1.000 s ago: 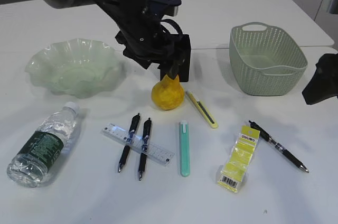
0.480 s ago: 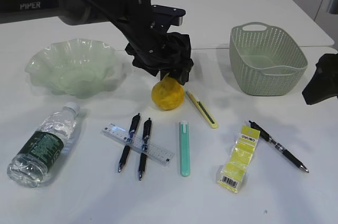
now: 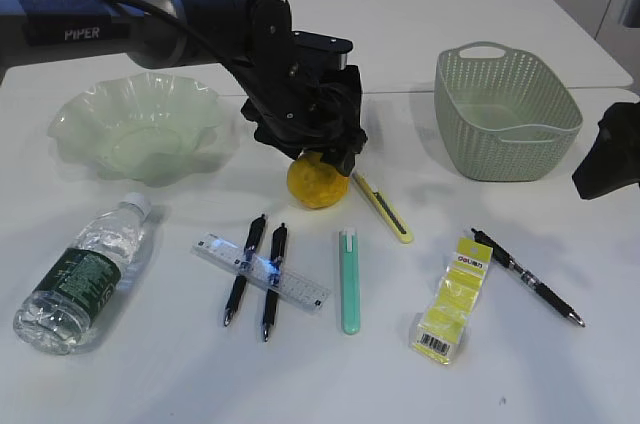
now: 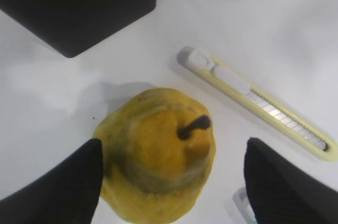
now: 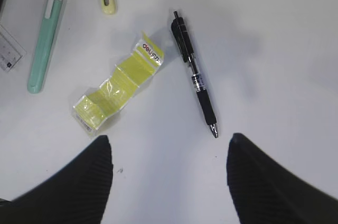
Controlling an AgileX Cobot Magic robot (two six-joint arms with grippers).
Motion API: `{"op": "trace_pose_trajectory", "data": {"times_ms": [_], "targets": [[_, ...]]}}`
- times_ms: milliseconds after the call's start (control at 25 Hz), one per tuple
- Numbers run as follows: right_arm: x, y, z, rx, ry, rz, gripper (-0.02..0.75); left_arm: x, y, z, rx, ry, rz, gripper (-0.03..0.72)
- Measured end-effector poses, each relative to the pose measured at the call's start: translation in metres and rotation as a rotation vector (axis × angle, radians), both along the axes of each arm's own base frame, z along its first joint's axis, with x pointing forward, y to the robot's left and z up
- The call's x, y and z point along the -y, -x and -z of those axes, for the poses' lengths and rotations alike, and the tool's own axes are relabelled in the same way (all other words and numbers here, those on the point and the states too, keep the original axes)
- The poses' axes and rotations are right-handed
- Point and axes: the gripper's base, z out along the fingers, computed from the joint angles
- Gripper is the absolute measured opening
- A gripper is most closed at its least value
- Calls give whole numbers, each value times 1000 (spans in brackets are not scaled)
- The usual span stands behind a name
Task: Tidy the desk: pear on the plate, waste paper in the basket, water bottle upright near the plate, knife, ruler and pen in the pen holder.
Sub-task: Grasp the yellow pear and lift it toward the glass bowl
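Spread wide, left claw [image 4: 171,182] straddles the lumpy yellow pear [image 4: 158,150] on the white desk [image 4: 253,34], with the matte black square pen holder [image 4: 79,2] just beyond its fingertips [image 4: 58,187].

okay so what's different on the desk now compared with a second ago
The left gripper has come down over the pear; its open fingers now straddle the fruit without closing on it. The pear hasn't moved. The plate, basket, water bottle, ruler and right gripper stayed put.
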Motion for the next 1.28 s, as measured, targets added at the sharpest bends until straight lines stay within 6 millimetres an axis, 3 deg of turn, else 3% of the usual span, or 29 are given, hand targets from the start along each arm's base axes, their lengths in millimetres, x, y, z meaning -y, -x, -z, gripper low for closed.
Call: {"op": "trace_pose_trajectory", "data": {"times_ms": [240,600,760,1280], "targets": [[0,1,0,-7,0,-2,501,0,0,0,4,3,0,571],[0,1,0,-11,-1,-3,501,0,-2,0,12,-4,3,361],[0,1,0,-14,-1,-3,501,0,-2,0,18,-10,6,308],[0,1,0,-14,-1,-3,501,0,-2,-1,18,-14,7,283]]}}
